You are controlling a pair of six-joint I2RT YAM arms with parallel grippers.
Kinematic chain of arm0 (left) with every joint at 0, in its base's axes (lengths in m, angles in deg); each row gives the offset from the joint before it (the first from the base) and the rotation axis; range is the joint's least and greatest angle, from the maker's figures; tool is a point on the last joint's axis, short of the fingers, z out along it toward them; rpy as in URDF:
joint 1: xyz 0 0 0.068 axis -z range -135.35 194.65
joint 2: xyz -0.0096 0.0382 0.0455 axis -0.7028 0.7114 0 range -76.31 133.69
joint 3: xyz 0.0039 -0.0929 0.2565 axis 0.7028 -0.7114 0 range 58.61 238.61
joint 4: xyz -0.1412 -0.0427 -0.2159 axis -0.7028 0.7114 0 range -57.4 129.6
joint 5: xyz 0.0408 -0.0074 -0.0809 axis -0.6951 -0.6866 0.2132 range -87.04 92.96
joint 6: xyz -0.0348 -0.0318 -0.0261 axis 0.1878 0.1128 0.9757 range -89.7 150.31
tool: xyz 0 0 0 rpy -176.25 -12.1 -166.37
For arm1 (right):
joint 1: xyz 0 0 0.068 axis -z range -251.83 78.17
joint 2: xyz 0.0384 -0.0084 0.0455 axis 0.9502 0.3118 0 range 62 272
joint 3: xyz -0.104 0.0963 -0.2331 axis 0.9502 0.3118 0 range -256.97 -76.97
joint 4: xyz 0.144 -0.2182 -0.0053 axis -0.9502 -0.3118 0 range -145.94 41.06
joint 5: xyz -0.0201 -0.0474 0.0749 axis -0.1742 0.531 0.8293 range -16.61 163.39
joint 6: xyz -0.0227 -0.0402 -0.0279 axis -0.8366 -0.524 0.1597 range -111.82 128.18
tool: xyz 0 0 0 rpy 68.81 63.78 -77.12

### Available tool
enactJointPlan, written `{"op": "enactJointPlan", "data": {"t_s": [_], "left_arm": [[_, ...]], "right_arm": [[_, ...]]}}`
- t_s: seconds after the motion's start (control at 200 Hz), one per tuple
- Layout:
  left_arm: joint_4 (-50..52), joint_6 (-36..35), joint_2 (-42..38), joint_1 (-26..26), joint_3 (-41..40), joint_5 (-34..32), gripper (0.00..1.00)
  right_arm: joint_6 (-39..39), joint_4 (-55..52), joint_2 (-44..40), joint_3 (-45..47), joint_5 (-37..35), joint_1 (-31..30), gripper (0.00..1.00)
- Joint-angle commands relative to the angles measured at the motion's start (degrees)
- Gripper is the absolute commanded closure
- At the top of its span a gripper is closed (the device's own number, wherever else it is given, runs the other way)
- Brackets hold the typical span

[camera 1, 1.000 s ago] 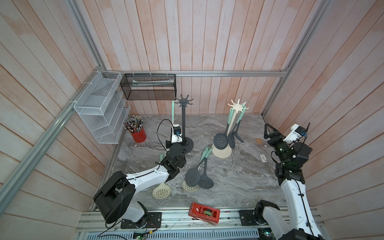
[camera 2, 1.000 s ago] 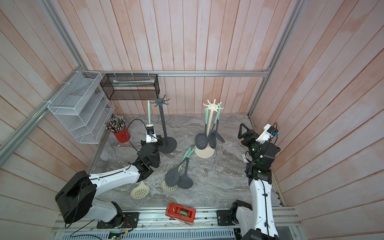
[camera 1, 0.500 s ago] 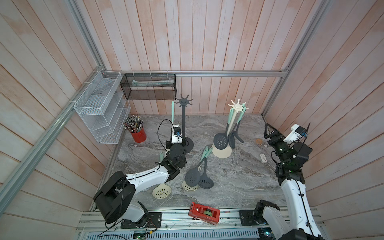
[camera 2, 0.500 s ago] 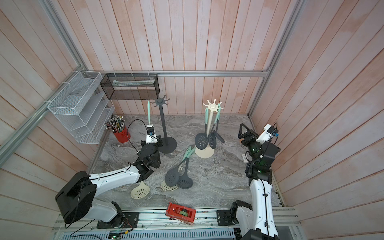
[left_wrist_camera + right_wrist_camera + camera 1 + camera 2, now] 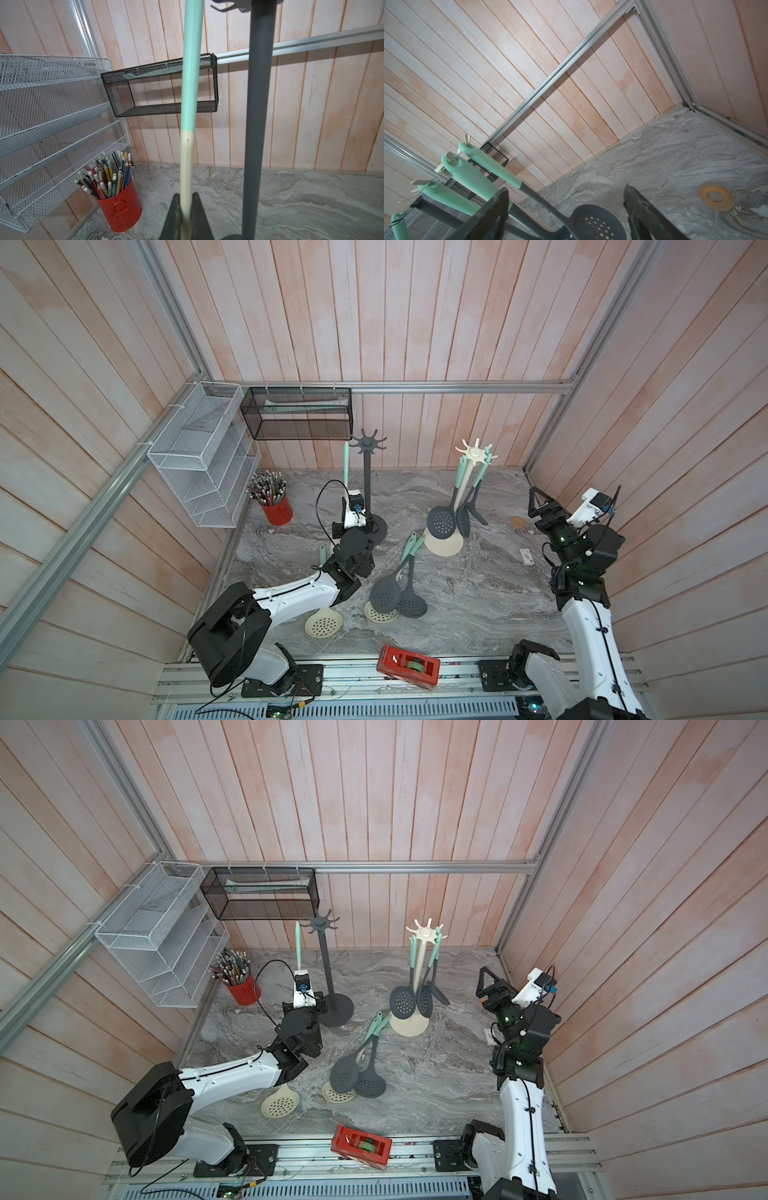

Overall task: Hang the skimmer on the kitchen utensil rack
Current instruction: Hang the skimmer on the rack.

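A skimmer with a cream shaft and a mint handle (image 5: 346,460) (image 5: 298,944) stands upright, and my left gripper (image 5: 186,196) (image 5: 347,506) is shut on its cream shaft (image 5: 187,158). Its head is hidden below the wrist. Just beside it rises the dark grey utensil rack (image 5: 367,472) (image 5: 325,965) (image 5: 257,124). The handle's tip sits a little below the rack's bare hooks (image 5: 367,442). My right gripper (image 5: 536,502) (image 5: 565,187) hangs open and empty near the right wall, facing a cream rack (image 5: 443,545) on which dark skimmers (image 5: 598,222) hang.
Loose skimmers lie on the marble: two dark (image 5: 386,593) (image 5: 411,605), one cream (image 5: 323,622) under my left arm. A red pencil cup (image 5: 276,510), white wire shelf (image 5: 199,464) and black mesh basket (image 5: 299,414) stand at the back left. A red tape dispenser (image 5: 409,668) sits at the front edge.
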Motion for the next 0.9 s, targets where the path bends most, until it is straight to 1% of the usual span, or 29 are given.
{"op": "enactJointPlan", "data": {"t_s": [0.0,0.275,0.635,0.75,0.895], "left_arm": [[-1.6,-2.2,1.4,0.4,1.3,-0.8,1.0],[-0.7,-3.6,3.5,0.4,3.0,-1.9,1.0],[-1.2,-4.7,3.5,0.6,3.3,-3.9,1.0],[-1.4,-6.2,4.2,0.7,3.7,-4.4,1.0],[-0.4,-6.0,4.8,0.8,4.0,-5.0,1.0]], "right_arm": [[0.4,1.6,-0.2,-0.1,0.9,0.4,0.12],[0.4,1.5,-0.5,0.2,0.8,0.4,0.12],[0.7,1.8,-0.6,0.6,0.8,0.5,0.12],[0.8,1.9,-0.6,0.7,0.8,0.5,0.12],[1.0,2.0,-0.7,0.6,0.9,0.5,0.12]]}}
